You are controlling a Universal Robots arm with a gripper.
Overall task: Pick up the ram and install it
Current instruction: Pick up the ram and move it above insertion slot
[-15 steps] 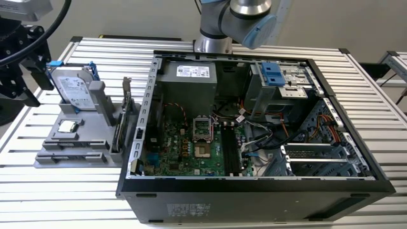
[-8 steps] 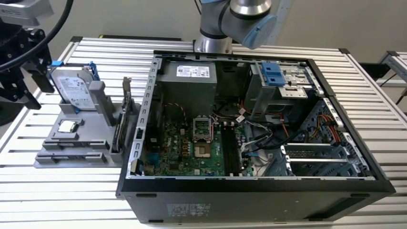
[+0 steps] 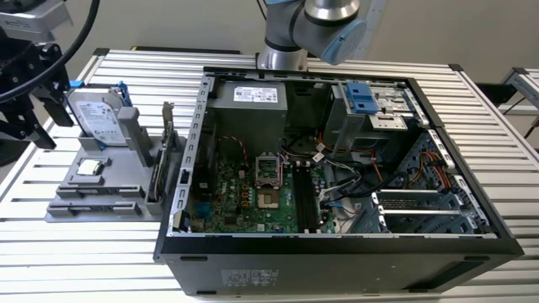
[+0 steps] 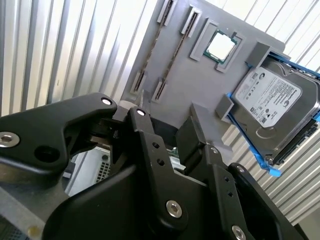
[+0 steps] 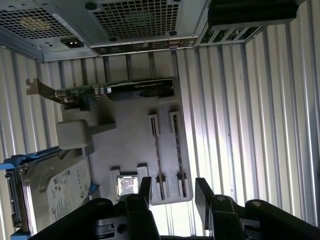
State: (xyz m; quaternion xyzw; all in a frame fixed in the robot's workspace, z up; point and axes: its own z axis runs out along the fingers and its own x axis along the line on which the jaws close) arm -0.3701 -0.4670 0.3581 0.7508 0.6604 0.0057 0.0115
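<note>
Over the gray holder (image 5: 125, 145) beside the computer case (image 3: 337, 252), the gripper (image 5: 174, 192) hangs wide open and holds nothing, and the ram (image 5: 177, 150) stands on its edge in the holder, not yet picked up or put in.

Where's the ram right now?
In the first wrist view the ram stands edge-on in a slot of the grey holder, beside the processor chip, near the open gripper; the holder lies on the exterior view's left of the computer case.
</note>
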